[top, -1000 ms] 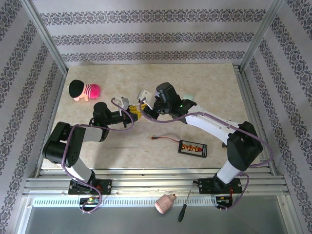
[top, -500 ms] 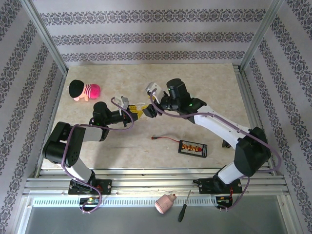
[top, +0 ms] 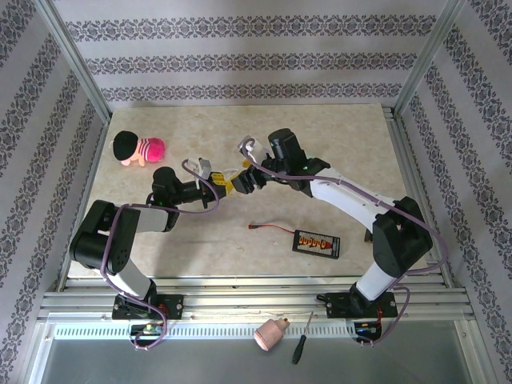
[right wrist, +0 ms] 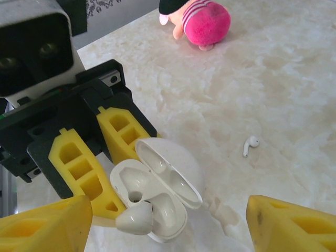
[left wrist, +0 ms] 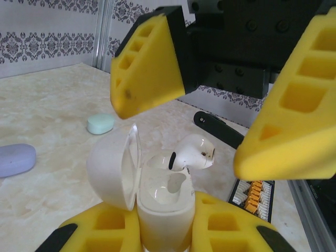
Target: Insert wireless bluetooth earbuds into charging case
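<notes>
We see a pale marbled table (top: 336, 152). Beyond the left gripper (left wrist: 165, 231), off to its left, a green case (left wrist: 100, 124) and a purple case (left wrist: 16, 159) lie apart. Ahead of the right gripper (right wrist: 168, 226) lies a loose white earbud (right wrist: 252, 143), with a pink soft toy (right wrist: 202, 23) farther on. A battery (top: 317, 242) with its wire lies well apart from both grippers, toward the arm bases.

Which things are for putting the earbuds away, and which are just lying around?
For the job: white charging case, earbud resting in it, loose earbud.
Just lying about: plush toy, battery pack, screwdriver.
</notes>
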